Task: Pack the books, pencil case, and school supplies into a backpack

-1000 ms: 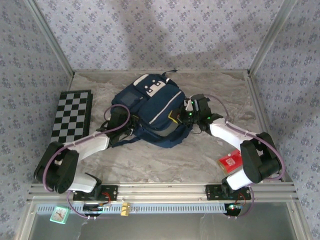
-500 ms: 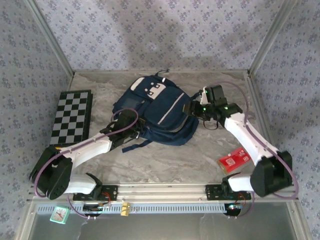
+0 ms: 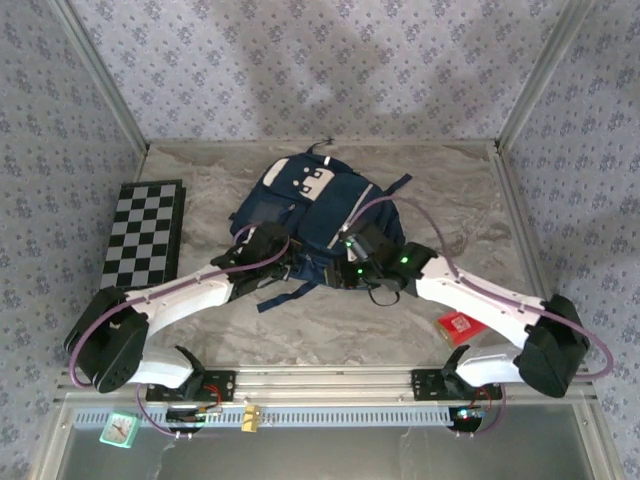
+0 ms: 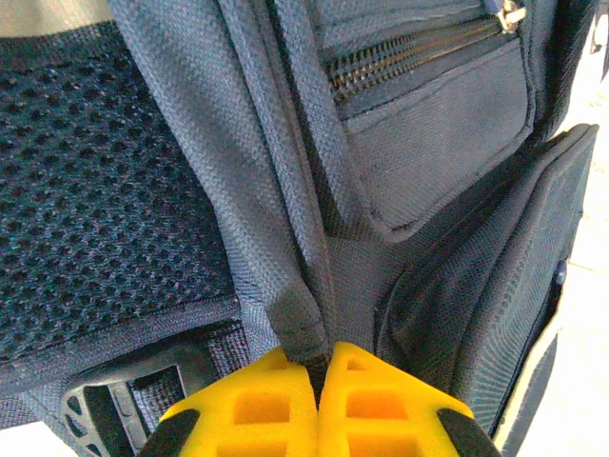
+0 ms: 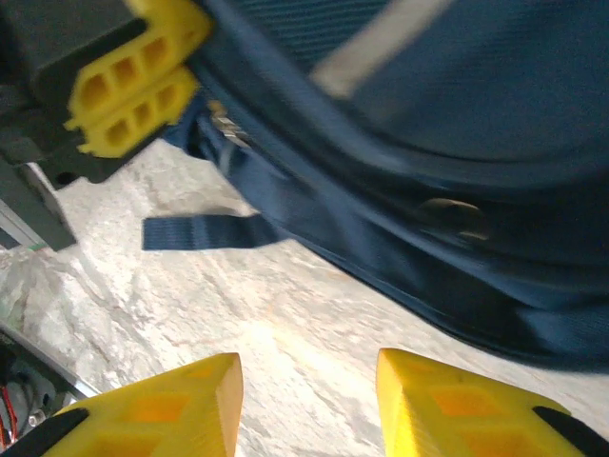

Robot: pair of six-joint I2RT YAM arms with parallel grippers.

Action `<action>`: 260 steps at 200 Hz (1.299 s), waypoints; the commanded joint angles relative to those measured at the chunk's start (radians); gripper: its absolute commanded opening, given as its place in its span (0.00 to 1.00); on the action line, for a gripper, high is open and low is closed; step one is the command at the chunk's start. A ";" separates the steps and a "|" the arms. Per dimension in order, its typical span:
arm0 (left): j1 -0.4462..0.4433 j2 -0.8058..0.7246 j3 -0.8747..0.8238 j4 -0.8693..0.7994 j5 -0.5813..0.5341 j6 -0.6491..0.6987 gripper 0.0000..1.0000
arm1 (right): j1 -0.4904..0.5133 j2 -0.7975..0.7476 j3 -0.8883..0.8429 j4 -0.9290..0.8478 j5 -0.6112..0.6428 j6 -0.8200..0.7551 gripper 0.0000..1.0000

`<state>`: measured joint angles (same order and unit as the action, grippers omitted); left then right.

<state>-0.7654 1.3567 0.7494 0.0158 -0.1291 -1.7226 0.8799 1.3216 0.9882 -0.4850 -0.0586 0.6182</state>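
The navy backpack (image 3: 312, 205) lies in the middle of the table, its white patches toward the back. At its near edge my left gripper (image 3: 291, 266) is shut on a fold of the bag's fabric (image 4: 303, 328), yellow fingers (image 4: 257, 405) pressed together beside a mesh pocket and a zipper. My right gripper (image 3: 346, 272) hovers open just right of it, over bare table in front of the backpack (image 5: 428, 143); nothing is between its fingertips (image 5: 219, 381). The red packet (image 3: 459, 325) lies at the right front. The books and the pencil case are out of view.
A black-and-white checkered board (image 3: 145, 232) lies along the left edge. A loose navy strap (image 5: 205, 231) trails on the table in front of the bag. My left gripper's fingers (image 5: 128, 90) appear in the right wrist view, close by.
The right arm swung from the bag's right side round to its near edge, beside the left gripper. The left gripper moved right with the fabric, and the backpack shifted and straightened.
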 commanded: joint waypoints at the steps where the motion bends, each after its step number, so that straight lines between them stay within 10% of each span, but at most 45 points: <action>1: -0.035 -0.006 0.052 0.038 0.008 -0.029 0.00 | 0.036 0.033 -0.029 0.223 0.048 0.022 0.38; 205: -0.049 -0.012 0.083 0.042 0.031 -0.022 0.00 | 0.088 0.182 -0.324 0.911 0.358 -0.342 0.43; 260: -0.057 0.004 0.099 0.046 0.034 -0.020 0.00 | 0.079 0.223 -0.248 0.930 0.319 -0.431 0.28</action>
<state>-0.7929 1.3651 0.7792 0.0158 -0.1555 -1.7405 0.9730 1.5303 0.6872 0.3790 0.2394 0.2504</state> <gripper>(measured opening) 0.053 0.323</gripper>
